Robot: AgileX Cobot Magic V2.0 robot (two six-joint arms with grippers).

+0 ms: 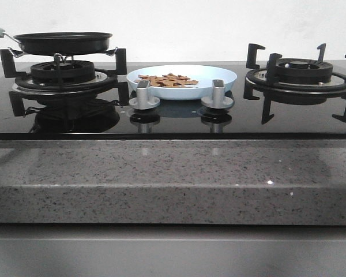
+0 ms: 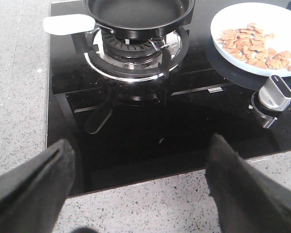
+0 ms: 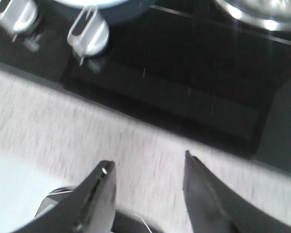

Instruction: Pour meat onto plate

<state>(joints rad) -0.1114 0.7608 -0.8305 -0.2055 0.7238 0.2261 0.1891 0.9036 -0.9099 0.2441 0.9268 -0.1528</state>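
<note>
Meat [image 1: 167,80] on plate [image 1: 219,74], mid-hob toward counter's back edge. Pan [image 1: 63,41] on left burner. L gripper [image 2: 140,184] & R gripper [image 3: 148,194]: fingers apart, holding nothing, over front edge.

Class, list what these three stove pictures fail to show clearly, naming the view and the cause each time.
1. Frying pan: its inside is hidden by its rim in the front view; the left wrist view's edge cuts off its far side.
2. Plate: almost wholly cut off in the right wrist view, so no meat shows there.
3. Right wrist view: motion blur smears the knobs and counter.
</note>
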